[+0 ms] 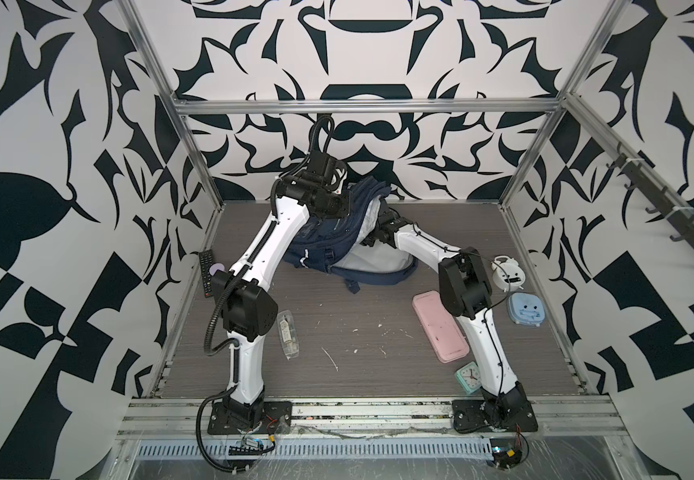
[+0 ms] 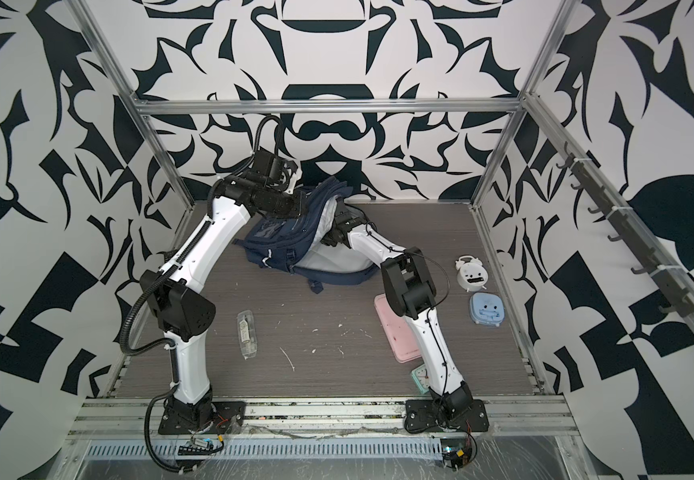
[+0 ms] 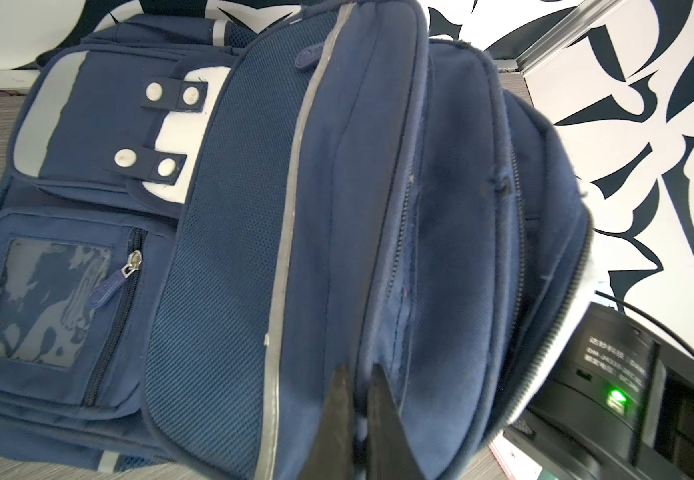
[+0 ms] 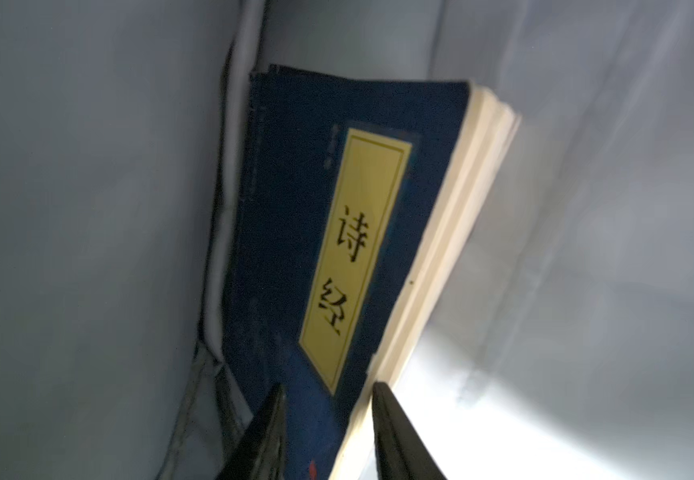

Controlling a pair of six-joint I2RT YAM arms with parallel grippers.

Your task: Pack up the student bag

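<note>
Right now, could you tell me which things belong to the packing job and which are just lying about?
In the job: student bag, left gripper pinching its fabric, blue book inside, right gripper at the book.
Lying about: remote, clear case, pink case, white clock, blue clock, green clock.
</note>
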